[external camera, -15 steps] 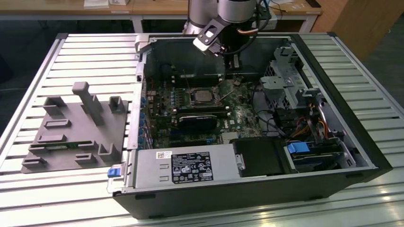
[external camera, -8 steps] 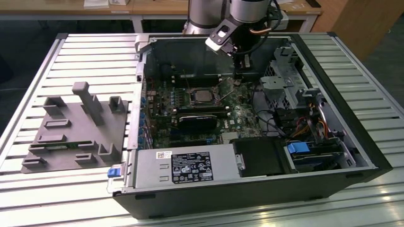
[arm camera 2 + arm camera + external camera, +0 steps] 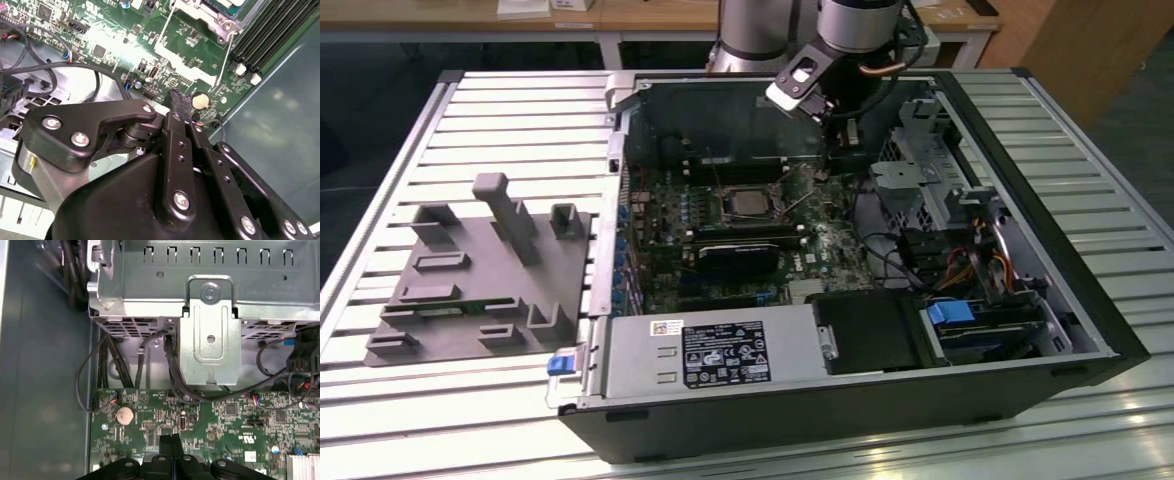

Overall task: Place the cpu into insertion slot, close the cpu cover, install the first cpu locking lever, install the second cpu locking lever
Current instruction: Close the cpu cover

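The cpu point(image 3: 750, 203) shows as a small silver-grey square lying in the insertion slot point(image 3: 749, 217) at the middle of the green motherboard in the open computer case. The cpu cover reads as a thin frame around it; I cannot tell whether it is latched. In the second wrist view a thin wire lever point(image 3: 226, 57) runs beside the slot's silver rim point(image 3: 190, 52). My gripper point(image 3: 835, 122) hangs above the board's back right part, away from the slot. Its black fingertips point(image 3: 170, 445) are pressed together with nothing between them, as the second wrist view's gripper point(image 3: 177, 100) confirms.
A coin battery point(image 3: 124, 414) and black cables point(image 3: 170, 375) lie under the gripper. A metal drive bracket point(image 3: 210, 330) rises beyond them. Long black memory slots point(image 3: 275, 30) run beside the socket. A grey fixture plate point(image 3: 474, 265) sits on the slatted table at the exterior view's left.
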You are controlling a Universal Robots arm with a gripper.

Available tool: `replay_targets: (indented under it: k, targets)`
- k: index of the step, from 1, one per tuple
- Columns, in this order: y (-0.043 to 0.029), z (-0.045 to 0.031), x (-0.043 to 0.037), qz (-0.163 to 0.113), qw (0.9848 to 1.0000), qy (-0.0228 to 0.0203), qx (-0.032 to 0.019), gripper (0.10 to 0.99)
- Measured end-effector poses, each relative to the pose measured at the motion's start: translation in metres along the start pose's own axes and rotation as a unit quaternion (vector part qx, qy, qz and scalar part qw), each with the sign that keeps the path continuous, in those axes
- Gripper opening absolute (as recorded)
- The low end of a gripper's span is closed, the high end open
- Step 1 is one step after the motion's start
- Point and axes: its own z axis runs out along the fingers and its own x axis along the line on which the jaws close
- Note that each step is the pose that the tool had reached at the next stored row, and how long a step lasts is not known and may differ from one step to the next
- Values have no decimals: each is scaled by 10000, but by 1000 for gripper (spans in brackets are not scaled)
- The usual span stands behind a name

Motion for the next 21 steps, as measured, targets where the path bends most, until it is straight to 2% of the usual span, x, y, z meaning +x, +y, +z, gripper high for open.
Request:
replay_targets:
  k: [13,19,21]
  targets:
    - [3,230,-3,1,10000,-1,34,102]
    - [3,247,-3,1,10000,0,36,102]
    - [4,249,-3,1,10000,0,81,102]
